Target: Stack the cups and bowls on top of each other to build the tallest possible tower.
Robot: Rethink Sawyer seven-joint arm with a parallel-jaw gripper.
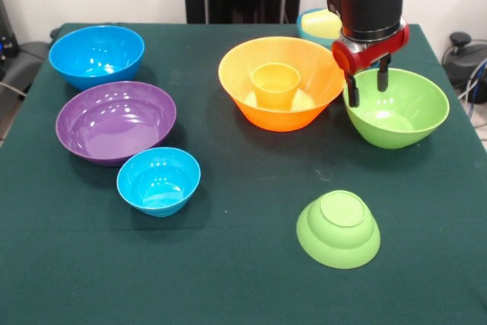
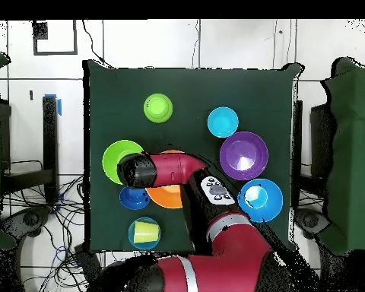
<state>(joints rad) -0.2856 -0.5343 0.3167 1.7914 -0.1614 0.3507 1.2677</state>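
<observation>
Front view shows the gripper [image 1: 367,84] with fingers spread, straddling the rim of the large green bowl [image 1: 399,112], just beside the orange bowl [image 1: 281,85] that holds an upright yellow cup [image 1: 275,85]. Purple bowl [image 1: 116,121] and two blue bowls stand close together, an upturned small green bowl [image 1: 338,229] well apart.

A cup [image 1: 275,85] stands inside the bowl [image 1: 280,81] mid-desk [image 1: 228,279]; an upturned bowl [image 1: 338,229] lies towards the desk's near edge.
</observation>
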